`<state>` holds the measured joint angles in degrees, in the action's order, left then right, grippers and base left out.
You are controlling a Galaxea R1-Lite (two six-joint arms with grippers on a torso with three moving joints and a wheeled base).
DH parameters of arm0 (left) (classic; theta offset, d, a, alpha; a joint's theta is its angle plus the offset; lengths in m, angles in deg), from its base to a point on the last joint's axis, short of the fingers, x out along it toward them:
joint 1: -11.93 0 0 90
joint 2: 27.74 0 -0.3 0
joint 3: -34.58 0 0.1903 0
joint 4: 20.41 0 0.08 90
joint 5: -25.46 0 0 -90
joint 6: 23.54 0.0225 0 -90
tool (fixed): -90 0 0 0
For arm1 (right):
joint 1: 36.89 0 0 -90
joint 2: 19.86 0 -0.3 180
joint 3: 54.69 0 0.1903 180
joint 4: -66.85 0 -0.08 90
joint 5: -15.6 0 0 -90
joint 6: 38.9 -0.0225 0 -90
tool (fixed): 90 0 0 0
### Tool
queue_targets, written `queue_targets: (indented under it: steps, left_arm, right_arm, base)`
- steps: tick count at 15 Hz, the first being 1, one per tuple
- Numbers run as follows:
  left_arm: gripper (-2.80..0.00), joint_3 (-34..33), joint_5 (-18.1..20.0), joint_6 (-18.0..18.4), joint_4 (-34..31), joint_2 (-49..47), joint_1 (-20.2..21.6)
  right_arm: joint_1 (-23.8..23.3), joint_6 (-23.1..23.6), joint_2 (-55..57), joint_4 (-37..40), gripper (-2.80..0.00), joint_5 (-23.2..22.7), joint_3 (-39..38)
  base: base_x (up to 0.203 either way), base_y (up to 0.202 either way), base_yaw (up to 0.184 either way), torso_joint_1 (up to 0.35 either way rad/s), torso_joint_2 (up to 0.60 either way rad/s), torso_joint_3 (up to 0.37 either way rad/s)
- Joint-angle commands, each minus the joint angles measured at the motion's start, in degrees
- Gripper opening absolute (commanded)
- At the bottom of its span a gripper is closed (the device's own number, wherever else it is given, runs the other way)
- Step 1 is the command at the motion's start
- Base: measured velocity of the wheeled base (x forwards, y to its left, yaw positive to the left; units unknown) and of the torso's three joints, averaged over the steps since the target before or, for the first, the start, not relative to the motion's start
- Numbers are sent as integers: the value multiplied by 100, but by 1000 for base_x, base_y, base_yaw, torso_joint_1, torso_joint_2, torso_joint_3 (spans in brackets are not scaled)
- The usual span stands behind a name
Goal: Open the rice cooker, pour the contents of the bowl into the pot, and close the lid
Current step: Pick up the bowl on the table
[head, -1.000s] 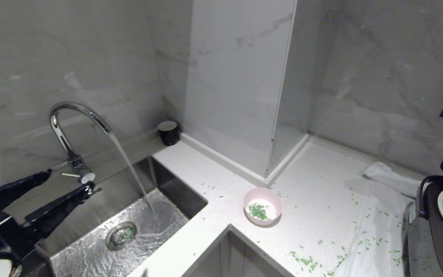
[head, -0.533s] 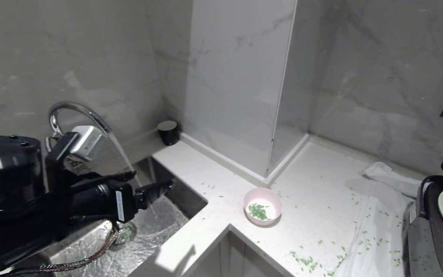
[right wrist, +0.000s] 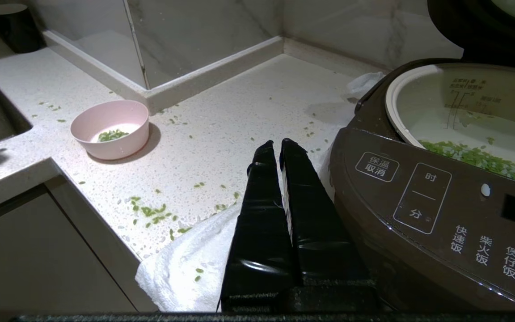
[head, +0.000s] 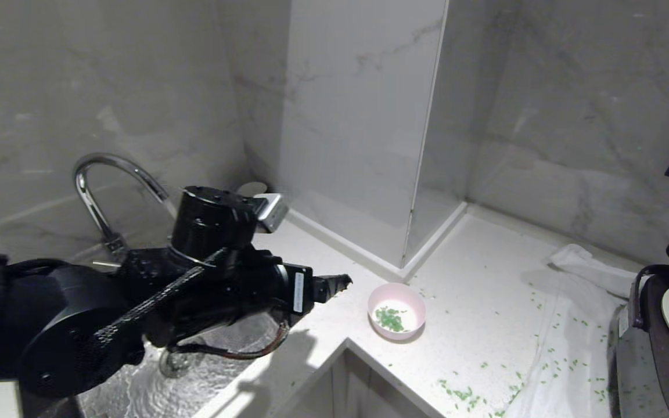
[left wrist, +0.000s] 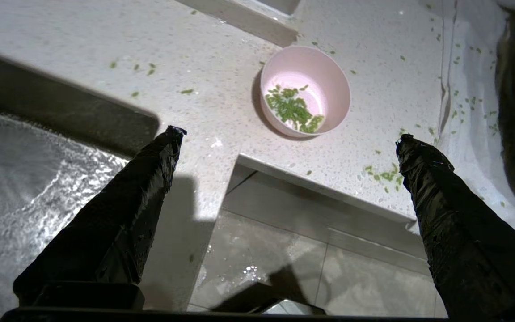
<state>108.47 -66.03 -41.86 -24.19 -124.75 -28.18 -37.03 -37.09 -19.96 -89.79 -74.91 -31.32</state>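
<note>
The left gripper [head: 340, 284] hangs over the desk edge beside the sink [head: 154, 389], jaws spread wide and empty, fingers [left wrist: 150, 179] pointing toward the bowl [head: 396, 310]. The gripper is near the bowl but not touching it. The right gripper [right wrist: 280, 150] is parked in front of the cooker [right wrist: 418, 201], fingers pressed together with nothing between them.

The bowl stands upright on the desk [head: 485, 278], just behind the inner corner of the desk edge. A small heap of green grains [left wrist: 293, 109] lies on its floor. Loose grains are scattered over the desk and over the white cloth [right wrist: 186, 264] under the cooker.

The cooker sits at the right end of the desk. Its lid [right wrist: 472, 27] is raised. The pot [right wrist: 458, 112] is exposed and already carries green grains on its bottom.

Step in hand, as judged: opening is done; the left gripper is approaching the bowl for pickup. The next move calls for bringing the jaws across the rim, closing on the wall, then lifting level toward the pot. Risk: a tilted lift would add to the spill.

Legible writing on the cooker panel: 保温/取消, 时, 分, 快速饭, 柴火饭, 煲仔饭. No brand name is readable.
</note>
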Motion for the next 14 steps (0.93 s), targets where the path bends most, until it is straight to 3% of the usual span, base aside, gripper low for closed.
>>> queue_targets:
  steps: [1, 7, 12, 14]
  left_arm:
    - [0, 566, -30, -60, 5, -1153, -119]
    - [0, 1598, -301, -112, -1, -2626, -334]
    - [0, 2356, -814, -223, 1, -3381, -540]
    - [0, 2635, -1194, -256, 1, -3757, -597]
  right_arm:
    - [-4, 3, 10, 0, -280, -2, -9]
    - [-4, 3, 10, 0, -280, -1, -9]
    - [-4, 3, 10, 0, -280, -2, -9]
    - [-4, 3, 10, 0, -280, -2, -9]
  base:
    - [0, 0, 0, 0, 0, 0]
    - [0, 0, 0, 0, 0, 0]
    - [0, 0, 0, 0, 0, 0]
    - [0, 0, 0, 0, 0, 0]
